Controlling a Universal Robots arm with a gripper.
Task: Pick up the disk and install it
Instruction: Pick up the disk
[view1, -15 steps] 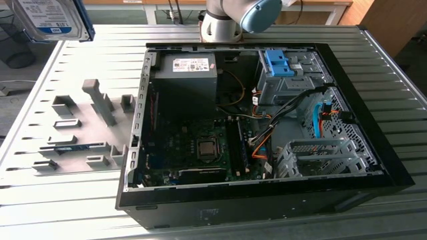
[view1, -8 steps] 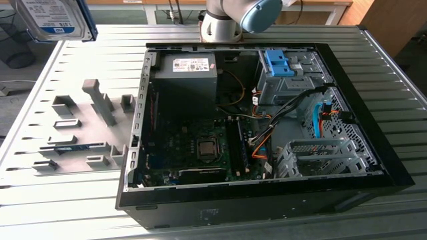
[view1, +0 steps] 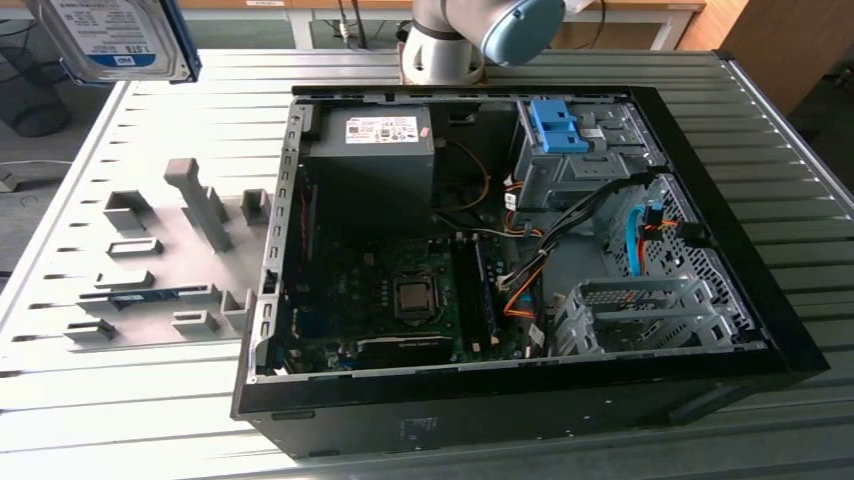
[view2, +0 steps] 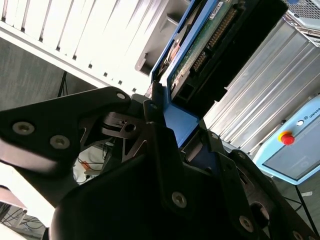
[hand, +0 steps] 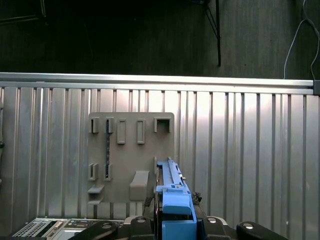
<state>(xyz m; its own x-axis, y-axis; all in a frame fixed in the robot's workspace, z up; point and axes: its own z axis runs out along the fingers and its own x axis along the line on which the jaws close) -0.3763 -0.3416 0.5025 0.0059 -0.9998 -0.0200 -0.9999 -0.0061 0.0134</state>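
The flat, blue-edged silver-metal disk (view1: 114, 40) is held aloft — clamped between the black gripper's (view2: 181, 122) fingers. The grip is seemingly taken on its bracket.

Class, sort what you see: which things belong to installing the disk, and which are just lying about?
Job: disk, held by the gripper; open computer case.
Lying about: grey slotted board; pendant with red button.
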